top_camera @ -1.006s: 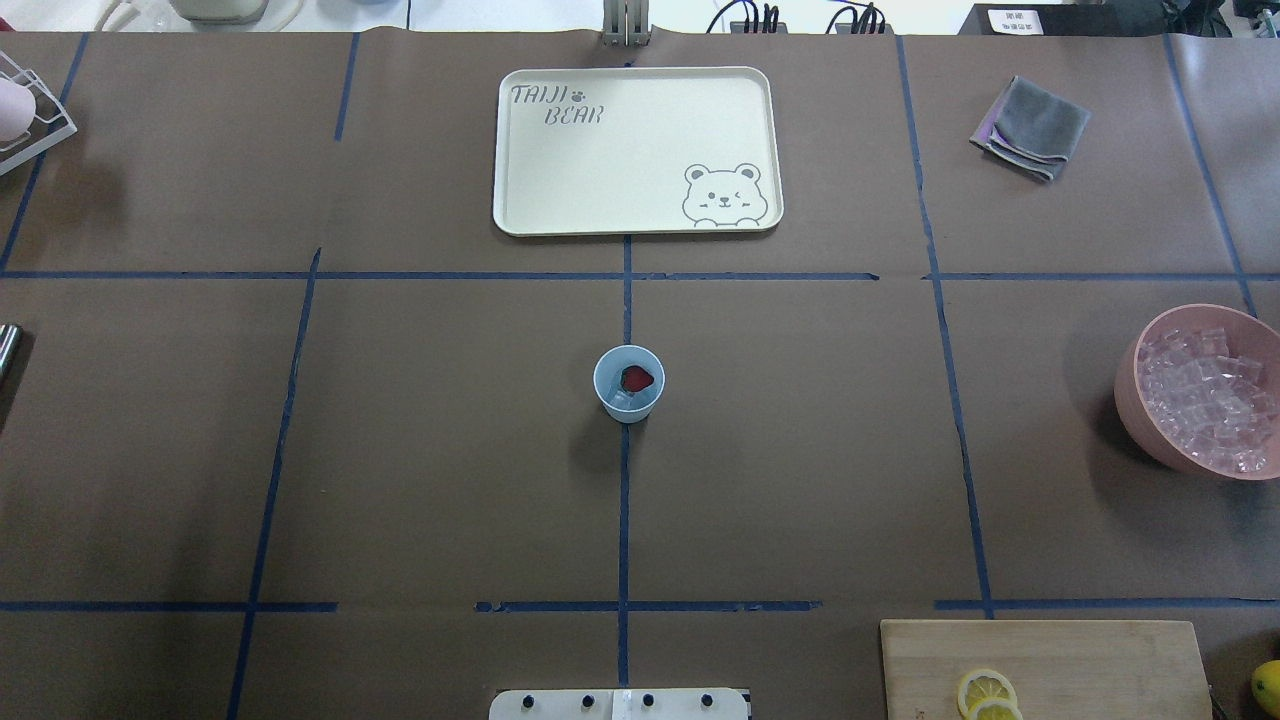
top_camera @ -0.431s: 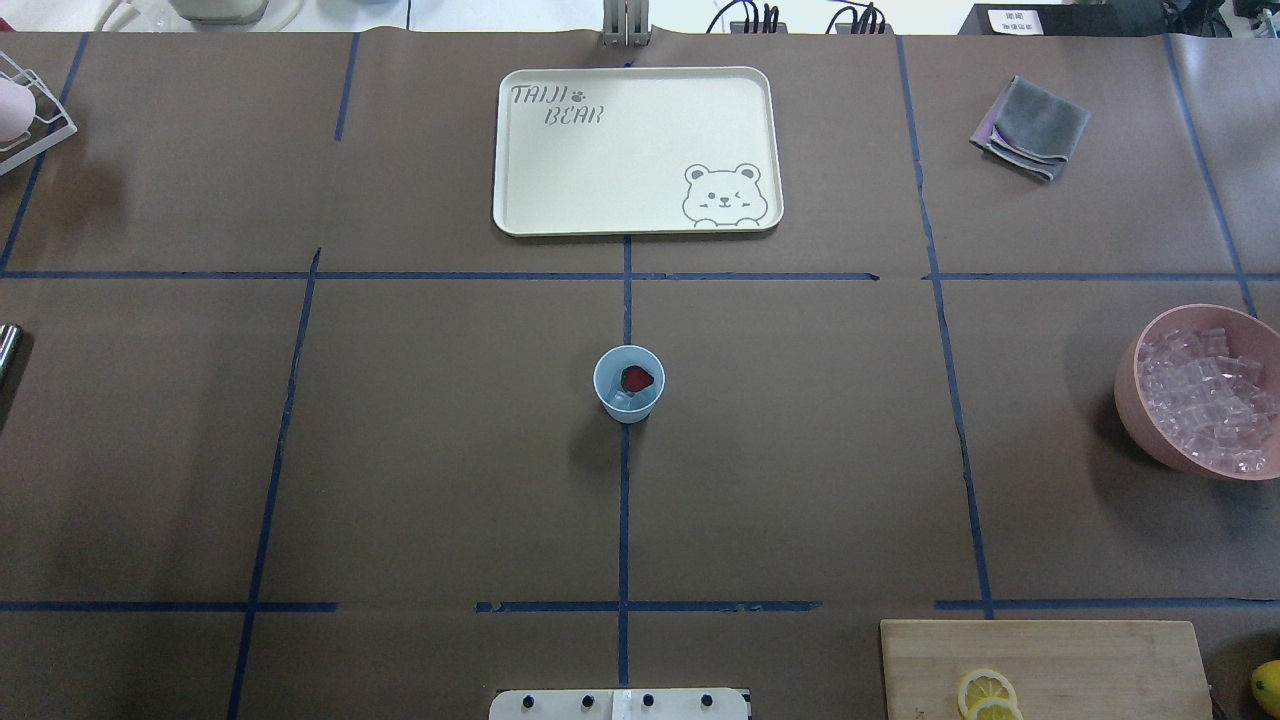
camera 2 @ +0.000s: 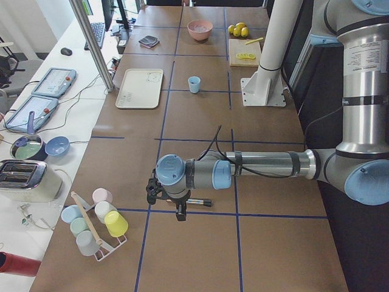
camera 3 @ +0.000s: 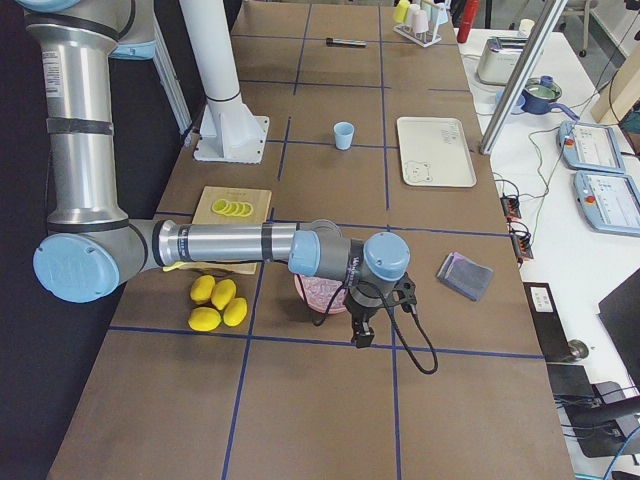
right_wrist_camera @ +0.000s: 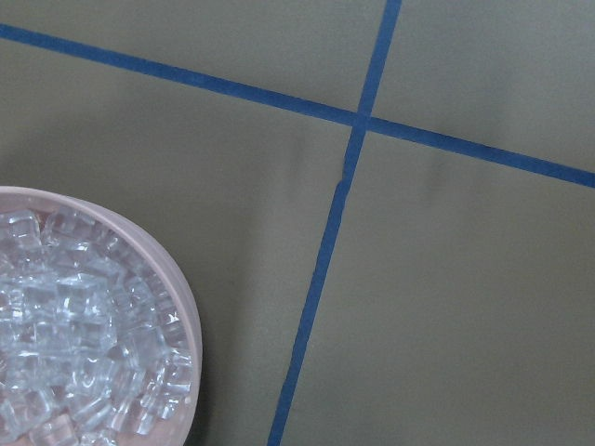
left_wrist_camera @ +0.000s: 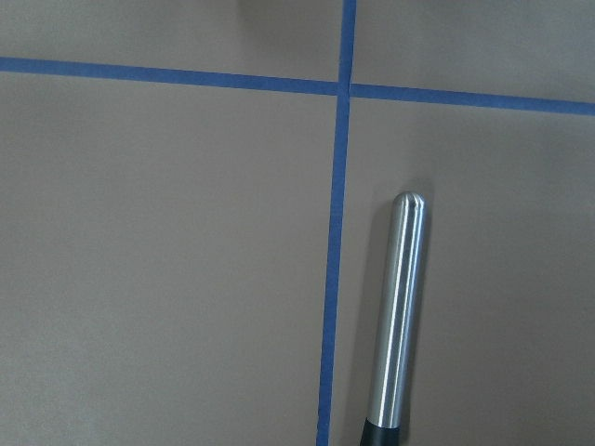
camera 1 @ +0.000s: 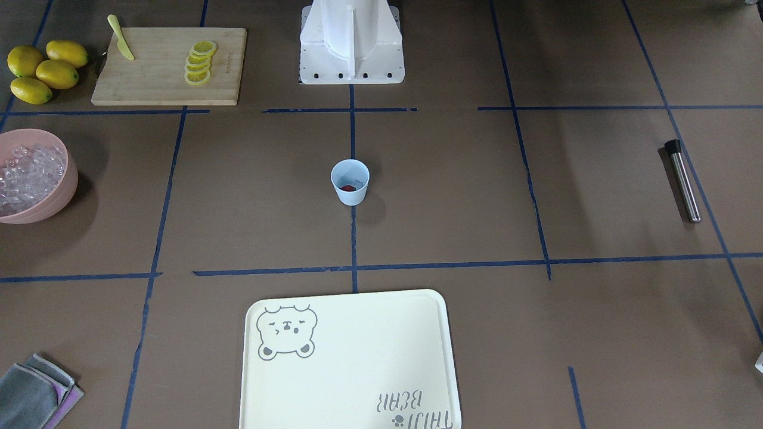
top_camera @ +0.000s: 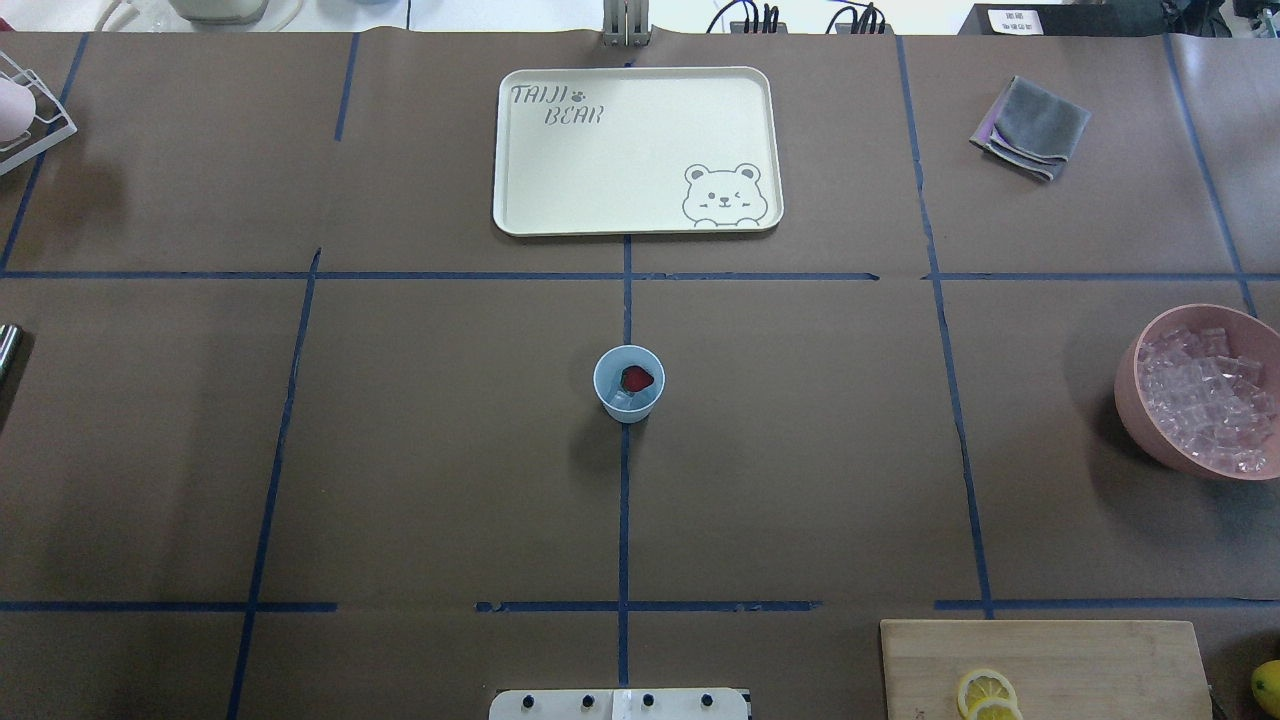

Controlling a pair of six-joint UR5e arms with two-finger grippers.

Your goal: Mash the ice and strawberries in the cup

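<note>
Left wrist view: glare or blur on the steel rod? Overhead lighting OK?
Left wrist view: black-capped steel rod is sharp, one bright streak along it. Overhead view: even light; pale blue plastic cup casts a soft shadow, no glare on it.

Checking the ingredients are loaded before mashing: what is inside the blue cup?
One red strawberry and at least one clear ice cube lie inside the cup. They cover the bottom, so any more ice beneath cannot be seen.

Brown table (top_camera: 800, 450): cup (camera 1: 350, 198), tray (top_camera: 620, 160), bowl (top_camera: 1135, 420), board (top_camera: 1080, 660), cloth (top_camera: 1032, 128)
</note>
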